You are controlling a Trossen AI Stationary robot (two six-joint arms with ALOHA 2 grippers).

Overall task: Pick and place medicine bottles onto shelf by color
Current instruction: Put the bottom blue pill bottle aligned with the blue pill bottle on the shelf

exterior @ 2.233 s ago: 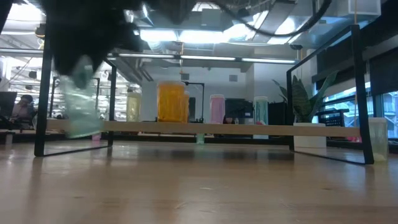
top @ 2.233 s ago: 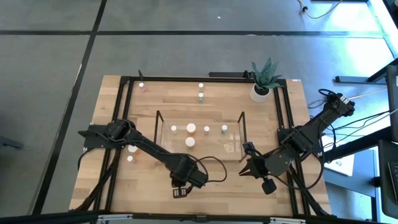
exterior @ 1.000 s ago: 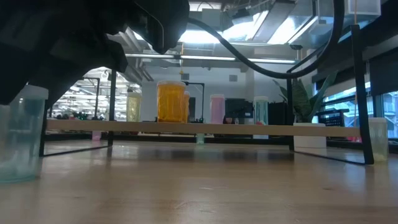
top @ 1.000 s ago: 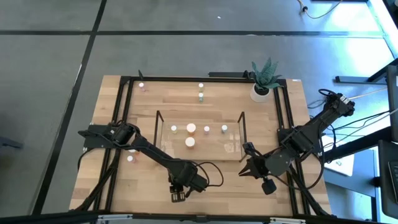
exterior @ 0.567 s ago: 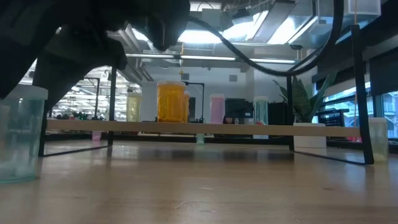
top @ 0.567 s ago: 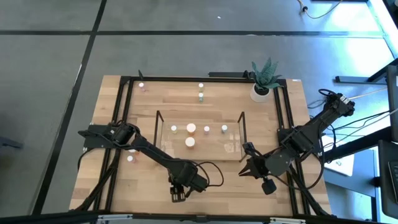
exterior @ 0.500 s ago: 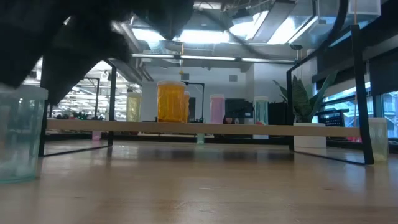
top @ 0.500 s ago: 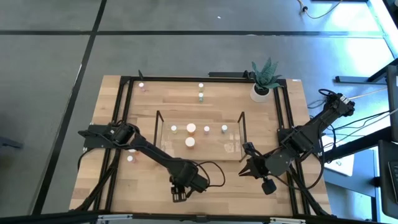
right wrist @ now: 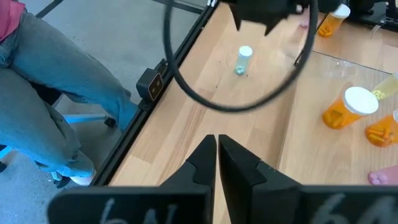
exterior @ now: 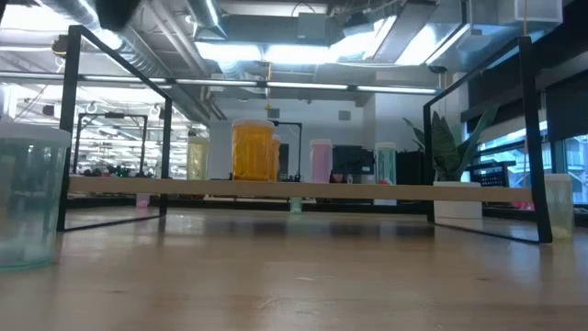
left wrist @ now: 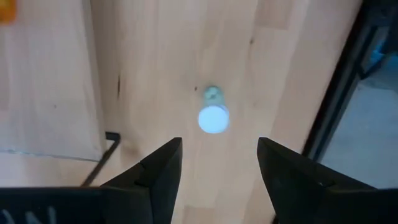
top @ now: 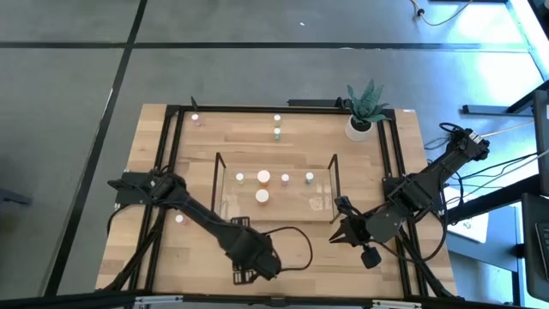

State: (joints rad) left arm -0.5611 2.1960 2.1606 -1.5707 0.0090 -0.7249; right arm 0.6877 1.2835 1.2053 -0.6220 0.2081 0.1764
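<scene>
1. Now: green bottle (left wrist: pixel 213 117) w/ white cap stands upright on bare wood near the table's front edge, in front of the shelf (top: pixel 331 184), touching nothing; in low view (exterior: pixel 28 198) it sits at far left.
2. Left gripper (left wrist: pixel 217 165) hangs right above that bottle, fingers apart w/ a clear gap, holding nothing.
3. Shelf contents: big orange bottle (top: pixel 263 178) on the deck, another orange one (top: pixel 262 196) just in front of it, plus a small yellowish (top: pixel 240 178), a pink (top: pixel 285 178) and a green one (top: pixel 309 178) in a row.
4. Off the shelf: 2 small bottles (top: pixel 277 125) behind it, a pink one (top: pixel 196 119) at the far-left corner, an orange and a pink one on the left side.
5. Right gripper (right wrist: pixel 217 148) waits right of the shelf, fingers pressed together, empty.
6. No readable labels or writing.
7. Light wood table (top: pixel 300 142) w/ black frame; potted plant (top: pixel 364 109) at far-right corner.
8. Room: grey floor, ceiling lights; a person's jeans-clad legs (right wrist: pixel 50 87) beside the table.
</scene>
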